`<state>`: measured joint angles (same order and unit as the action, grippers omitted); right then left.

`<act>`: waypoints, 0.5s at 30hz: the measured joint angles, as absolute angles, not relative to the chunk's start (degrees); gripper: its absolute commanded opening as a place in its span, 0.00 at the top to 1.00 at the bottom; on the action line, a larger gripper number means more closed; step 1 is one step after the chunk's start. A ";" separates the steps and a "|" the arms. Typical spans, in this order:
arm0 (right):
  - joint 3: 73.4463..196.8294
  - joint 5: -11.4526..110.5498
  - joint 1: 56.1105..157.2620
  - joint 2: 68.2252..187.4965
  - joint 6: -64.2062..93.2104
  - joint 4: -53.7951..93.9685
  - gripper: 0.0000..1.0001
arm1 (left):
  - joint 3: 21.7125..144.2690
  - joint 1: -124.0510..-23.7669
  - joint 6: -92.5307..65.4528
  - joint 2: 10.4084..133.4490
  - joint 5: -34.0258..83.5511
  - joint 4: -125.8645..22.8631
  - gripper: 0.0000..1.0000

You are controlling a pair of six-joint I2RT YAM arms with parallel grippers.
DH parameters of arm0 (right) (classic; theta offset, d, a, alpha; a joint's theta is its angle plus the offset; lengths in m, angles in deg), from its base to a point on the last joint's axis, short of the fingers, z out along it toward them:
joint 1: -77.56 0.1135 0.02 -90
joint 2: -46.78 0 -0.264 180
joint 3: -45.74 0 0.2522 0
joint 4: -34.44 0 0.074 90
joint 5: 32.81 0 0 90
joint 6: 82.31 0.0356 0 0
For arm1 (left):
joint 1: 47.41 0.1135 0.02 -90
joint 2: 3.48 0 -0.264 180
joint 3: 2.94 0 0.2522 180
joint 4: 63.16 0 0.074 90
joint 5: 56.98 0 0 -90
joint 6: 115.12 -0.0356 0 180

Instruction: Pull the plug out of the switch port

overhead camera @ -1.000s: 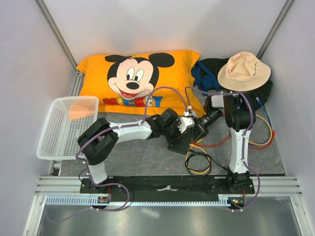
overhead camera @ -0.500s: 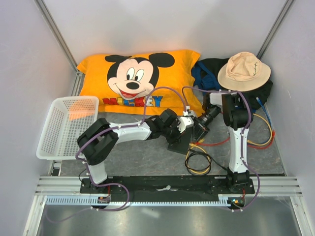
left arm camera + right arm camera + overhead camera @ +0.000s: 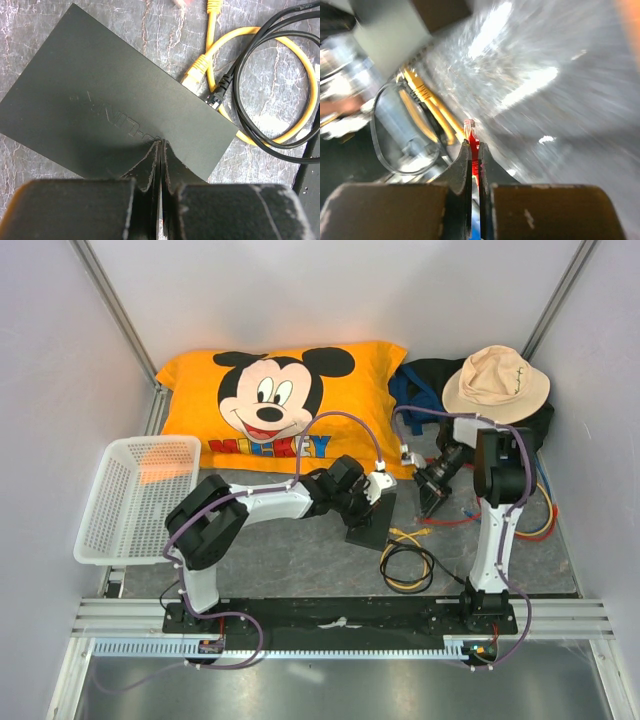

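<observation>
While the left end effector (image 3: 160,150) has its two fingers pressed together with nothing between them, its tips rest on top of the switch (image 3: 110,105) about midway between its long edges and seem to pin it flat to the tabletop (image 3: 30,30). The right end effector (image 3: 474,150) is closed too, pinching the red plug (image 3: 471,131), whose clear tip pokes out just past the fingertips.

From above, the switch (image 3: 372,525) lies between the two arms. Its long axis runs diagonally from near-left to far-right, and its socket edge faces the right arm. The right end effector (image 3: 432,502) hangs beside that edge with a visible gap, and the red plug it holds touches nothing. I judge the plug to be out of its port, though the right wrist view is too blurred to show the socket.

A yellow cable (image 3: 300,80) and a black cable (image 3: 260,45) have their connectors against the socket edge. Whether they are seated I cannot tell.

The right arm is nearer the plug and the left nearer the switch. Any further move should carry the plug away from the socket edge, along the line of the port, while the left tips hold the box down.
</observation>
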<state>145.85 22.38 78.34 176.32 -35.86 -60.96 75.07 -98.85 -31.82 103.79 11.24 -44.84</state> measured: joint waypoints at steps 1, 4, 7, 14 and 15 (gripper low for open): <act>147.01 22.95 77.90 174.96 -35.86 -60.13 1.00 | 75.07 -98.85 -31.84 103.81 11.11 -44.82 0.98; 152.08 23.56 76.24 170.00 -35.86 -58.21 1.00 | 75.16 -98.74 -31.84 103.89 10.85 -44.77 0.98; 156.32 24.28 74.18 165.54 -35.38 -57.34 1.00 | 75.16 -98.65 -31.84 103.89 10.59 -44.82 0.98; 160.49 26.45 66.60 162.35 -33.57 -56.90 1.00 | 74.72 -98.63 -31.86 103.70 10.54 -45.39 0.98; 160.38 26.97 65.81 162.35 -33.41 -56.86 1.00 | 74.59 -98.63 -31.86 103.63 10.54 -45.54 0.98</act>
